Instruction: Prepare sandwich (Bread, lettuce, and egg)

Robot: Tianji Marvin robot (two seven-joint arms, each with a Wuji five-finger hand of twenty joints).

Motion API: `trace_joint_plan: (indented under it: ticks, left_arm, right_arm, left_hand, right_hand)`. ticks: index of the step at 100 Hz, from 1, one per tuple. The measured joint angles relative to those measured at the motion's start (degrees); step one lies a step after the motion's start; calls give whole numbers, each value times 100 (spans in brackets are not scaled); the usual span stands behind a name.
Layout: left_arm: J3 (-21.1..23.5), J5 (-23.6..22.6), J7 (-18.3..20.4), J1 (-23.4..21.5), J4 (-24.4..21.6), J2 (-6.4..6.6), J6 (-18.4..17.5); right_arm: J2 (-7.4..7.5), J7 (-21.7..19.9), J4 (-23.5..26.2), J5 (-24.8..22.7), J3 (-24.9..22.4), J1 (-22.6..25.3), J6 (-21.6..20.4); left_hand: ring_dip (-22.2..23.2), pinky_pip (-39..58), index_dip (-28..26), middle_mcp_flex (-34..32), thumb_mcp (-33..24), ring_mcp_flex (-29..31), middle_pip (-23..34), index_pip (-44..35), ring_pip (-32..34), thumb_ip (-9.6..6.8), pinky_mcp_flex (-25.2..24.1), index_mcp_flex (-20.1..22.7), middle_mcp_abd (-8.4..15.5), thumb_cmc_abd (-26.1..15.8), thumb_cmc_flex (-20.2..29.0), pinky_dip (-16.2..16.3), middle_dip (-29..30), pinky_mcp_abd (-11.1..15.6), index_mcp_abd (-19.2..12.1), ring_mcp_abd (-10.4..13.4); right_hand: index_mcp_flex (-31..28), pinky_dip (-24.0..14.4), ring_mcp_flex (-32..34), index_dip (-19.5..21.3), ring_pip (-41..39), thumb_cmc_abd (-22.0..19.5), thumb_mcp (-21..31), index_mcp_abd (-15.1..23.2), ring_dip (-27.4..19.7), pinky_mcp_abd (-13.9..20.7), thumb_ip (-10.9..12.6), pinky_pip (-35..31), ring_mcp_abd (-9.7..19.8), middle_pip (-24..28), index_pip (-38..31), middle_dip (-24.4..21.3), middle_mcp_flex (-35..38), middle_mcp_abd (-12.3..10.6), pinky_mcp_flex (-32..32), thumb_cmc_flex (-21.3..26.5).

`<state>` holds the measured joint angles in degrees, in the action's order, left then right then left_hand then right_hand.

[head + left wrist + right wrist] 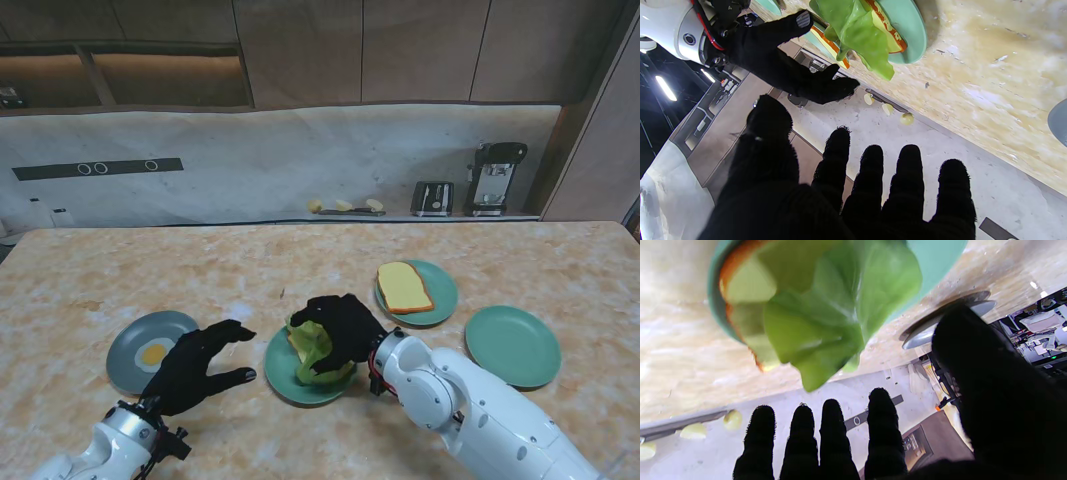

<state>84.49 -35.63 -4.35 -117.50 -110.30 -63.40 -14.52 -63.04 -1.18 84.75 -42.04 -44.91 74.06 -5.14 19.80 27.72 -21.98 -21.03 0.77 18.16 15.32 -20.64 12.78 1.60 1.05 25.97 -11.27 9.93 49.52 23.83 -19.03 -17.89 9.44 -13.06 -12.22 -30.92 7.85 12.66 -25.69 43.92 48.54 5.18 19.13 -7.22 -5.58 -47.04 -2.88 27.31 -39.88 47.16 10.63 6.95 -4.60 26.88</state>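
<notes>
A green lettuce leaf (312, 350) lies crumpled on a bread slice (897, 36) on the middle green plate (285, 385). My right hand (345, 325) hovers over the leaf's far right side, fingers spread, open and holding nothing. The right wrist view shows the lettuce (826, 306) resting on the bread (740, 286), apart from the fingertips (885, 400). A fried egg (153, 352) sits on a grey plate (128, 368) to the left. My left hand (195, 368) is open just right of that plate. A second bread slice (403, 287) lies on a farther green plate (440, 300).
An empty green plate (513, 345) sits at the right. Along the back wall stand a toaster (432, 198), a coffee machine (495, 178) and a few pale food pieces (345, 206). The two hands are close together around the middle plate.
</notes>
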Motion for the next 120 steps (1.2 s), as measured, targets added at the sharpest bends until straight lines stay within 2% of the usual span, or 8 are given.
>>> trace_joint_plan:
  ticks: [8, 15, 22, 39, 60, 90, 108, 120]
  left_arm:
    - [1, -7, -6, 0, 1, 0, 0]
    - [0, -22, -26, 0, 2, -1, 1]
    - [-9, -33, -42, 5, 6, -2, 5]
    - [-38, -45, -52, 28, 13, -2, 35]
    - [-53, -71, -27, 50, 13, -1, 96]
    - [-132, -77, 26, 129, 56, 7, 198]
    - [-94, -202, 96, 117, 47, 11, 273]
    - [15, -522, 144, 55, -21, 16, 378]
  right_arm:
    - [5, 36, 198, -115, -257, 177, 13]
    - [5, 77, 384, -139, -519, 363, 14]
    - [1, 125, 576, -82, -825, 589, -8]
    - [3, -31, 1124, 924, -1501, 1236, -95]
    - [81, -321, 1487, 621, -2155, 1916, -836]
    - [186, -531, 2089, 653, -2911, 2979, -1098]
    - [200, -299, 2132, 347, -3089, 3330, -1195]
    - [200, -238, 2132, 345, -3119, 3450, -1166]
  left_hand:
    - [0, 0, 0, 0, 0, 0, 0, 0, 0, 0, 0, 0, 0, 0, 0, 0, 0, 0, 0, 0]
    - [0, 0, 0, 0, 0, 0, 0, 0, 0, 0, 0, 0, 0, 0, 0, 0, 0, 0, 0, 0]
    - [0, 0, 0, 0, 0, 0, 0, 0, 0, 0, 0, 0, 0, 0, 0, 0, 0, 0, 0, 0]
    - [0, 0, 0, 0, 0, 0, 0, 0, 0, 0, 0, 0, 0, 0, 0, 0, 0, 0, 0, 0]
    - [0, 0, 0, 0, 0, 0, 0, 0, 0, 0, 0, 0, 0, 0, 0, 0, 0, 0, 0, 0]
    - [0, 36, 0, 0, 0, 0, 0, 0, 0, 0, 0, -3, 0, 0, 0, 0, 0, 0, 0, 0]
    - [0, 204, 0, 0, 0, 4, 0, 0, 0, 0, 93, -6, 0, 0, 93, 7, 0, 0, 0, 0]
    - [0, 597, 0, 0, 2, 9, 0, 0, 0, 0, 136, -8, 0, 13, 123, 237, 0, 0, 0, 0]
  right_hand:
    - [43, -6, 0, -17, 0, -370, -697, -36, 0, 0, 251, 2, 0, 11, -6, 0, 0, 0, 0, 6]
    - [43, -42, 0, -17, -114, -372, -815, -73, 0, 0, 406, -12, 0, 180, -76, 0, 0, 0, 73, 4]
    - [43, -14, 4, -17, -377, -372, -815, -229, 0, -5, 408, -80, 0, 535, -127, 0, 0, 0, 210, 4]
    - [14, 225, 275, -17, -466, -373, -824, -477, 0, -127, 496, -200, -9, 1146, -217, 0, -1, 0, 510, -162]
    - [-249, 465, 419, -13, -306, -374, -769, -483, 0, -215, 556, -211, -15, 1199, -195, 0, -1, 4, 567, -462]
    - [-273, 732, 632, -13, 58, -374, -663, -476, -132, -417, 558, -85, -92, 829, -72, 0, 114, 73, 729, -679]
    - [-408, 761, 632, -13, 63, -374, -662, -476, -138, -419, 557, -55, -92, 781, -48, 0, 118, 75, 727, -679]
    - [-402, 794, 632, -13, 63, -374, -662, -476, -138, -419, 557, -1, -92, 780, -1, 0, 118, 75, 658, -679]
